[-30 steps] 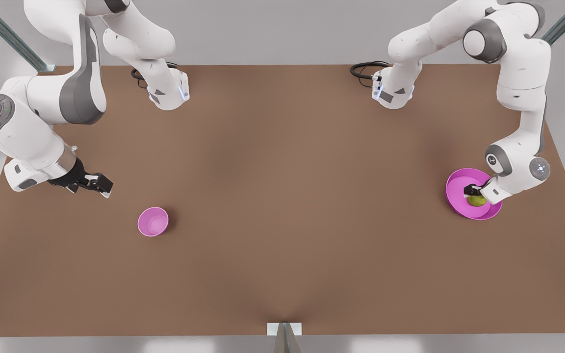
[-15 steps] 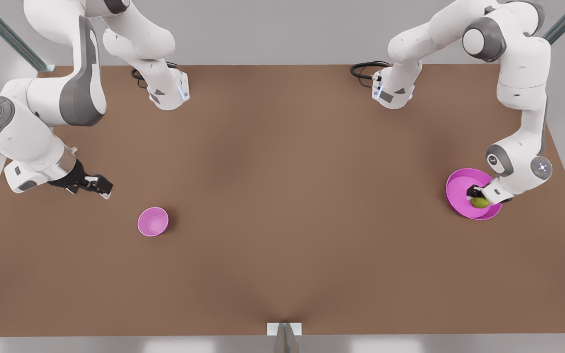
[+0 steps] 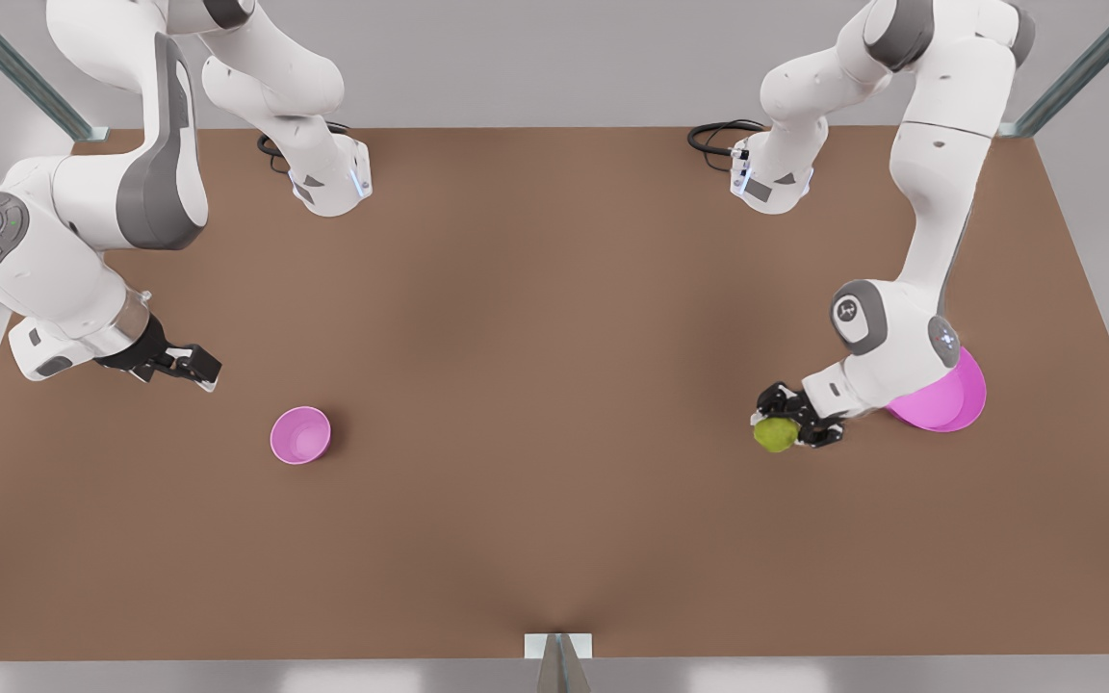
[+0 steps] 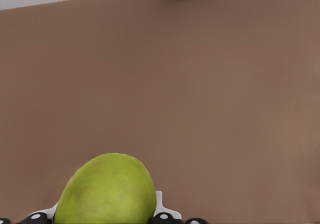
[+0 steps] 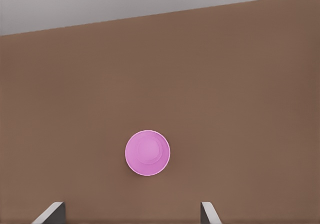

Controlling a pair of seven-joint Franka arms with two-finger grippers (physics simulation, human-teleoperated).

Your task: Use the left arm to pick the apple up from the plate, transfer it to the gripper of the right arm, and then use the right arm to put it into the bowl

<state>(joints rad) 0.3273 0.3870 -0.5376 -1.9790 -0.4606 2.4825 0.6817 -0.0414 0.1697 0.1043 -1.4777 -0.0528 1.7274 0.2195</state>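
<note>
The yellow-green apple (image 3: pixel 776 434) hangs just above the brown table, off the plate, with my left gripper (image 3: pixel 789 421) shut on it. In the left wrist view the apple (image 4: pixel 105 191) sits between the pads. The magenta plate (image 3: pixel 951 406) lies behind that arm's wrist on the front view's right, partly hidden by it. At the front view's left, my right gripper (image 3: pixel 191 369) is open with nothing in it, up and to the left of the pink bowl (image 3: pixel 300 435). The right wrist view looks down on the bowl (image 5: pixel 147 153) beyond the parted fingertips (image 5: pixel 51 210).
The brown table (image 3: pixel 554 385) stretches wide between bowl and apple. Both arm bases (image 3: pixel 328 178) stand at the far edge with black cables. A small metal bracket (image 3: pixel 557 647) sits at the middle of the near edge.
My left arm has lifted the apple off the plate and swung it toward the front view's left, past the plate's rim. The right arm has barely shifted.
</note>
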